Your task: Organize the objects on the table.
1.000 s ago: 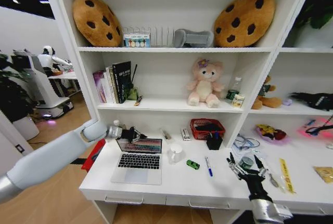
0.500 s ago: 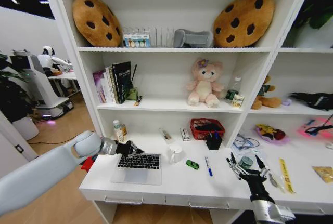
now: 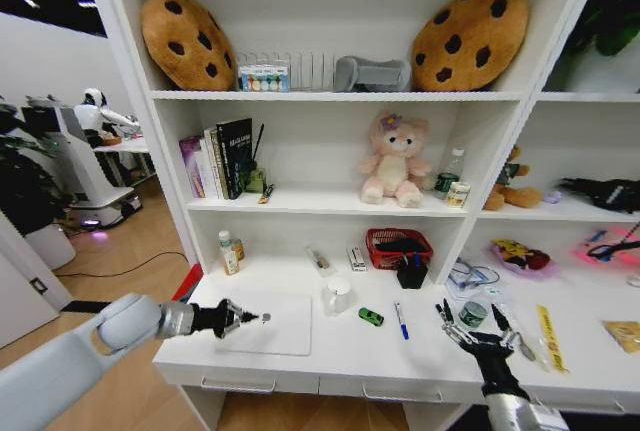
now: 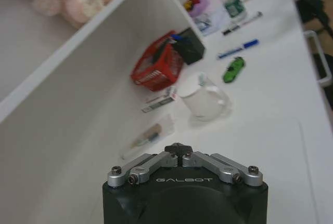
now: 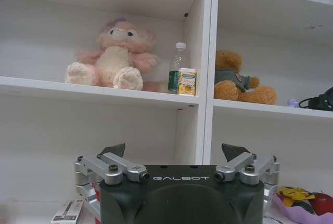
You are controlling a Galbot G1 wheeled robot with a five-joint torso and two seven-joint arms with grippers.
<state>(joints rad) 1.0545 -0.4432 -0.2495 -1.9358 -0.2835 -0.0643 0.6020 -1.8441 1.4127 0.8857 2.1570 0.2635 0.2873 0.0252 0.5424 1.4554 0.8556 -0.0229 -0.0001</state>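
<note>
Nearest, along the front edge of the table [image 3: 340,366], the left gripper [image 3: 248,318] hangs well above the middle of the silver laptop [image 3: 268,323], which lies shut and flat on the white top; the left wrist view shows the fingers [image 4: 178,149] drawn together at the tips with nothing between them. Toward the right end of the same front edge, the right gripper [image 3: 470,326] waits over the desk with its fingers spread wide and empty, the right wrist view confirming the gap. Just beyond the laptop stand a clear glass mug [image 3: 336,295], the tiny green toy car [image 3: 371,317] and a blue pen [image 3: 400,320], all loose on the top, with the green-labelled can [image 3: 473,312] just beside the right gripper. Farther back against the shelf sit a red basket [image 3: 398,247] and a black pen holder [image 3: 411,274]. Judging by this, the laptop step looks finished; the next move likely calls for picking up a small loose item, which needs a careful, low pinch.
</note>
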